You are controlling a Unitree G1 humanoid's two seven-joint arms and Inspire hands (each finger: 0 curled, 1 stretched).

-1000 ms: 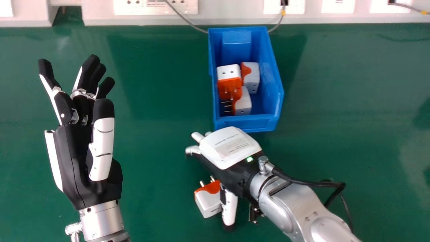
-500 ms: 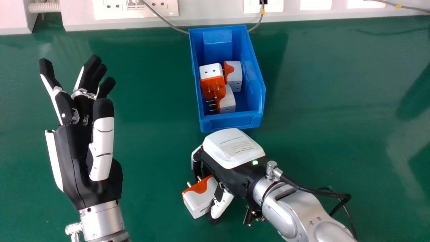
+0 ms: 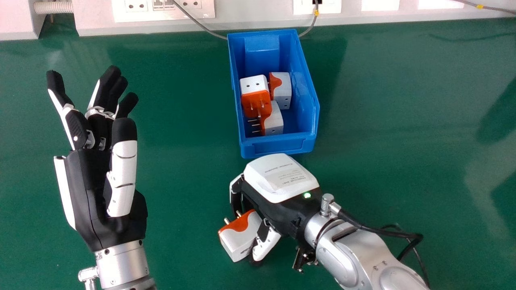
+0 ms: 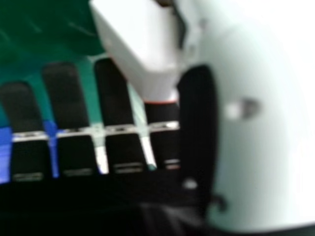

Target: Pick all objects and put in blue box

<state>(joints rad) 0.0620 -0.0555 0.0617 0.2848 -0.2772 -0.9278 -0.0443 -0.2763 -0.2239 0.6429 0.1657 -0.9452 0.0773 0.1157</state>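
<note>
In the head view my right hand (image 3: 278, 193) is at the lower middle, palm down, its fingers and thumb curled round a white and orange plug adapter (image 3: 238, 237) whose pins point away. The right hand view has the adapter (image 4: 142, 44) between the thumb and the fingers of my right hand (image 4: 110, 91). Just beyond that hand stands the blue box (image 3: 278, 148), with three adapters inside: one at the left (image 3: 254, 94), one at the right (image 3: 282, 90) and one nearer the front (image 3: 273, 123). At the left, my left hand (image 3: 86, 181) is open and holds nothing.
Behind the box, a white panel with sockets (image 3: 161, 11) runs along the back edge of the green table (image 3: 185, 141). A grey cable (image 3: 201, 27) passes behind the box. Open table surface lies between the left hand and the box.
The right hand's fingers and thumb have curled in on the adapter, which sits slightly turned. The head view has shifted, so the box shows farther left. The left hand has stayed still.
</note>
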